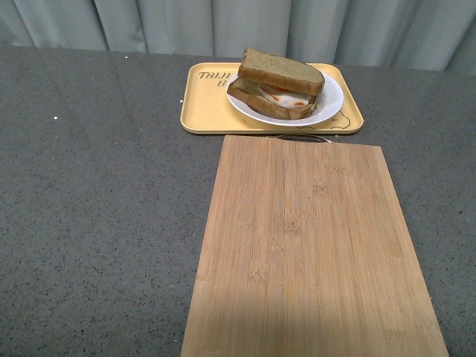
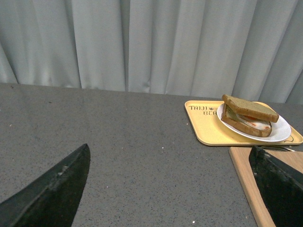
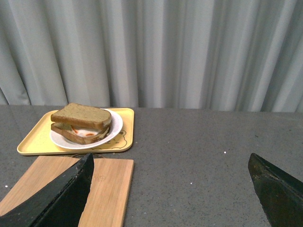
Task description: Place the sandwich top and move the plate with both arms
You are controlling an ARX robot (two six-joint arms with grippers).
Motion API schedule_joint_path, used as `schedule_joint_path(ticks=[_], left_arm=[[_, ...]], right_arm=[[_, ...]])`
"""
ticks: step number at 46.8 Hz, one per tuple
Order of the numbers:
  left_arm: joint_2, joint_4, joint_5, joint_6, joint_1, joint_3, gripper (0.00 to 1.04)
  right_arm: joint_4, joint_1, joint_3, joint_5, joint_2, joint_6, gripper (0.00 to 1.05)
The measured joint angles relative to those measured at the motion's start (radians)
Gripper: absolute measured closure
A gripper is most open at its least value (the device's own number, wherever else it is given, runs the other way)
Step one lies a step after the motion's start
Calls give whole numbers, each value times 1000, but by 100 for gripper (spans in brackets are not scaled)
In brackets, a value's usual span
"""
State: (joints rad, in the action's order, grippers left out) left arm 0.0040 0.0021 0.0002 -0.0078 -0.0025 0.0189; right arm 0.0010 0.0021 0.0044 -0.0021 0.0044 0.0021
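Grey pleated curtains [image 1: 149, 22] closed off the far side of the speckled dark grey tabletop [image 1: 97, 208]. I took the rectangular yellow tray [image 1: 204, 108] as landmark. On it sat the round white shallow plate [image 1: 327, 104], toward the tray's right end. On the plate lay a bread slice bearing a fried egg [image 1: 271, 103], and the plain tan-brown sandwich top [image 1: 281, 71] rested on that, tilted, its left edge raised. A rectangular bamboo cutting board [image 1: 312, 245] lay just on the near side of the tray.

Neither arm showed in the front view. In the left wrist view the left gripper [image 2: 175, 189] had its black fingers [image 2: 52, 194] spread wide, nothing between them, well short of the tray. The right gripper [image 3: 173, 189] read likewise: fingers [image 3: 57, 198] apart, empty, above the board's edge and tabletop.
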Motion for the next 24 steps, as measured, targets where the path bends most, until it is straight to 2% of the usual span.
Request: schedule_joint_path(ticks=[24], left_arm=[[0, 0, 0, 0, 0, 0, 7]], right_arm=[[0, 0, 0, 0, 0, 0, 9]])
